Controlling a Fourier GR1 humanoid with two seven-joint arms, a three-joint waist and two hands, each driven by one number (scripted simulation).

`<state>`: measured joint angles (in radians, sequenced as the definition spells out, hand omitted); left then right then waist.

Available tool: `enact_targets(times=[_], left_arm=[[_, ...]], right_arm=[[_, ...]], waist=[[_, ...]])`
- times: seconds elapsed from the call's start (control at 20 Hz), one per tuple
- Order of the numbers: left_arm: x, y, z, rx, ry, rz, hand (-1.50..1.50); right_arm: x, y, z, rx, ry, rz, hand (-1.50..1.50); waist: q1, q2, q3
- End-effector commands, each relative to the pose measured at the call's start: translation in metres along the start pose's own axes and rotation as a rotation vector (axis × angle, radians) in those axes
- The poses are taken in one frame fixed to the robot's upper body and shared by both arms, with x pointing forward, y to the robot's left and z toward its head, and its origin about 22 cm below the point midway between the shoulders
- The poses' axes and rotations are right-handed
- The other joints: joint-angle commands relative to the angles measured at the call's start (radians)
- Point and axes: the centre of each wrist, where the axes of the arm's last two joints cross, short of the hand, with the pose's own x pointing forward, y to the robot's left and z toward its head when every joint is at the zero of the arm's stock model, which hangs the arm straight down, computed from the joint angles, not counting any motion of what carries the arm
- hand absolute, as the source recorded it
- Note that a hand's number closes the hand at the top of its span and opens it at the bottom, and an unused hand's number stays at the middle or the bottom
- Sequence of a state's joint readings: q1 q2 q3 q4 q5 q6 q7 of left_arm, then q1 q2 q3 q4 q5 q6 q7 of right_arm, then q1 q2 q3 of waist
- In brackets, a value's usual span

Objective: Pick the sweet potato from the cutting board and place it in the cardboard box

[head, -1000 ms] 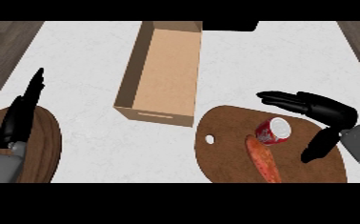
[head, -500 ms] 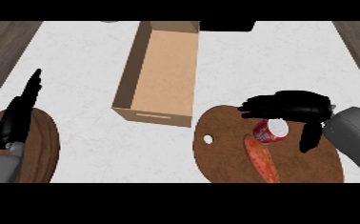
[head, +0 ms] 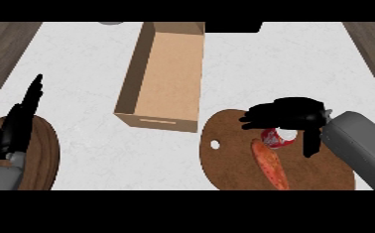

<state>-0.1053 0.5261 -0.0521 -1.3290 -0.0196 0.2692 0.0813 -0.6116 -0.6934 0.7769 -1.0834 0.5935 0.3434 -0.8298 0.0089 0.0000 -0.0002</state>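
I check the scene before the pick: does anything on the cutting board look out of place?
A red and white object sits at the upper end of the sweet potato, under the right hand; it could hinder the grasp.

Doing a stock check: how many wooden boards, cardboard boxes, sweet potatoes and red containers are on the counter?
Round brown wooden boards: 2
Open brown cardboard box: 1
Long orange sweet potato: 1
Small red-and-white container: 1
Total: 5

The cardboard box (head: 167, 78) stands mid-tabletop (head: 81, 68) toward the far edge. The cutting board (head: 227, 152) lies at the near right corner, carrying the sweet potato (head: 270, 165) and, behind it, perhaps a can (head: 274, 138).
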Motion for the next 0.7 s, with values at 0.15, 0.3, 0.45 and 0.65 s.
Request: enact_targets(times=[0.15, 0.3, 0.45, 0.65], left_arm=[[0.001, 0.002, -0.007, -0.006, 0.002, -0.003, 0.0], [-0.001, -0.008, -0.003, 0.0, 0.012, 0.016, 0.0], [-0.006, -0.007, -0.011, 0.003, 0.015, 0.005, 0.0], [0.002, 0.004, -0.005, 0.01, 0.011, -0.009, 0.0]], right_arm=[[0.001, 0.018, -0.011, 0.063, -0.031, -0.02, -1.5], [0.002, 0.015, -0.023, 0.062, -0.053, -0.039, -1.5], [0.012, 0.008, -0.024, 0.075, -0.107, -0.05, -1.5], [0.033, 0.007, -0.029, 0.098, -0.164, -0.064, -1.5]], waist=[[-0.007, 0.0, 0.0], [-0.004, 0.0, 0.0], [-0.008, 0.001, 0.0], [-0.01, -0.002, 0.0]])
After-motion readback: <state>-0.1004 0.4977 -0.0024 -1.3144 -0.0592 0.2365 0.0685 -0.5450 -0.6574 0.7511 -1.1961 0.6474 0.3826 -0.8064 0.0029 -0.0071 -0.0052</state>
